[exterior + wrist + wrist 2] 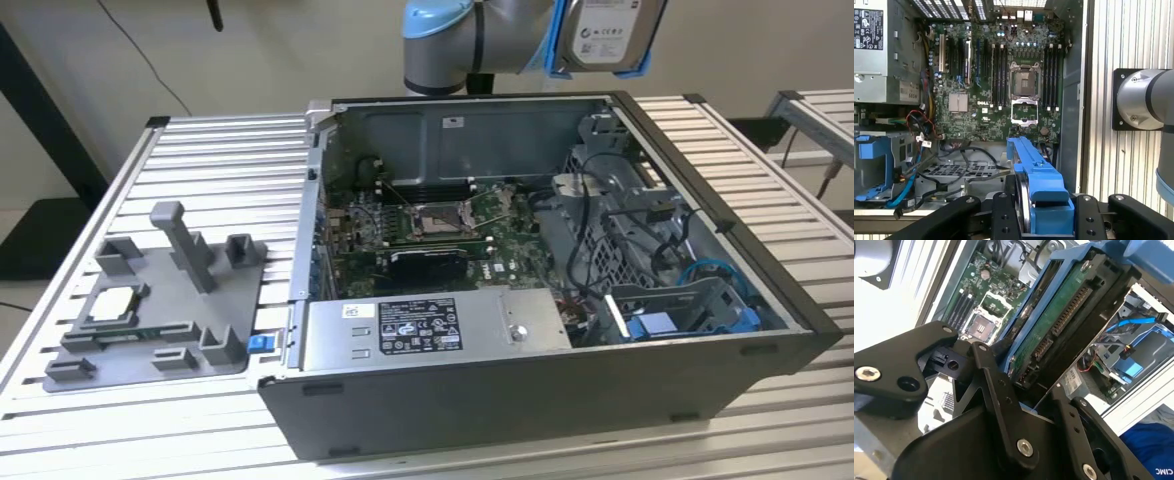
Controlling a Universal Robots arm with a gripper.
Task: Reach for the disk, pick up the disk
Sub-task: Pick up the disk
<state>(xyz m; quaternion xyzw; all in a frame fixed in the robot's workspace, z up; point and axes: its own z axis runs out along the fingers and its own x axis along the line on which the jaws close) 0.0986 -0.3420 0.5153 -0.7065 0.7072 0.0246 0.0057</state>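
So the disk (611,32) is already being held up in the air, well above the open computer case (534,400), over its back rim as the exterior view shows it. In both wrist views it's being clamped edge-on between the black fingers (999,390) of the gripper (1046,220), which is closed onto the blue bracket (1036,170), not onto bare metal.

Handling-wise: it's being judged as a stiff, fairly dense slab, not flexing at all, but fragile to knocks. The green circuit board and connector row (1064,315) are being left exposed on one face, so that face probably shouldn't be pinched or bumped. The plastic bracket is being treated as the sane place to hold, though smooth plastic could slip if the squeeze is light.

Room to move: above the case, plenty of open air is being seen. Inside, things are getting crowded: the motherboard (1004,75) with its empty socket is lying off to one side of the disk, the power supply (434,325) is sitting along the case's front wall, and loose cables (601,240) plus a blue drive bay (874,165) are bunched by the case's side wall. The case's rim edges are being counted as the main snag risk.
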